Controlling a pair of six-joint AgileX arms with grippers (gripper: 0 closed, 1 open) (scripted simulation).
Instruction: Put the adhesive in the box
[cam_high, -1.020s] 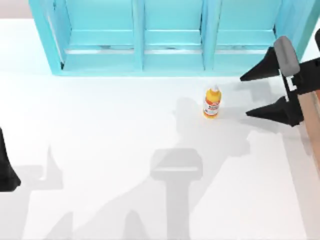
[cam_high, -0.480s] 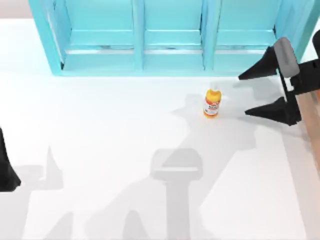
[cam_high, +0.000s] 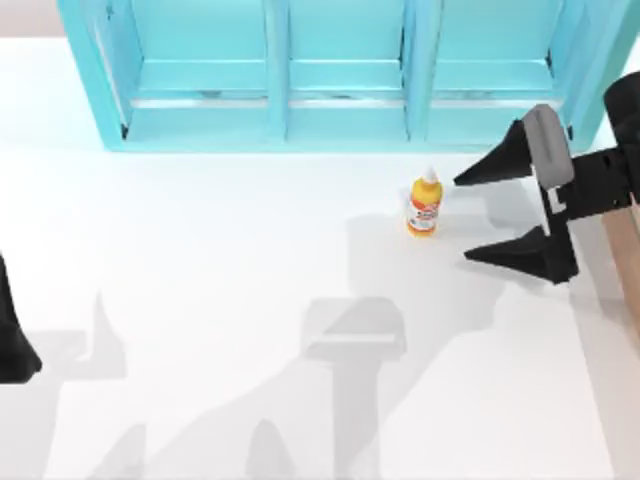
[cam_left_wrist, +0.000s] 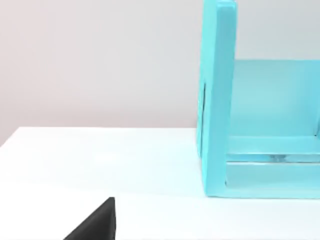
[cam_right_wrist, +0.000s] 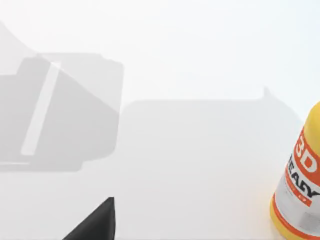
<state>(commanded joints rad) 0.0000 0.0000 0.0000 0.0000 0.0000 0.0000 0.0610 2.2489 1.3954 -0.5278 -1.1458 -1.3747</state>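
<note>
Teal shelf unit (cam_high: 340, 70) spans the back of the white worktop (cam_high: 250, 300). The box (cam_high: 628, 250) shows as a tan strip at the right edge, under the right arm. Right end effector (cam_high: 462, 217) is spread wide, fingers pointing at the adhesive (cam_high: 424, 204) from just beside it, likely lined up to straddle the upright bottle. Left end effector (cam_high: 15, 350) parked at left edge; its opening can't be judged.

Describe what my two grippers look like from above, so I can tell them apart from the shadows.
The right gripper, at the table's right, has two matte black fingers tapering to sharp points, joined to a blocky black body that carries a rounded grey pad. The left gripper, at the left edge, shows as a black tapered wedge. No cables or markings are visible. The shadows are pale grey and flat.
</note>
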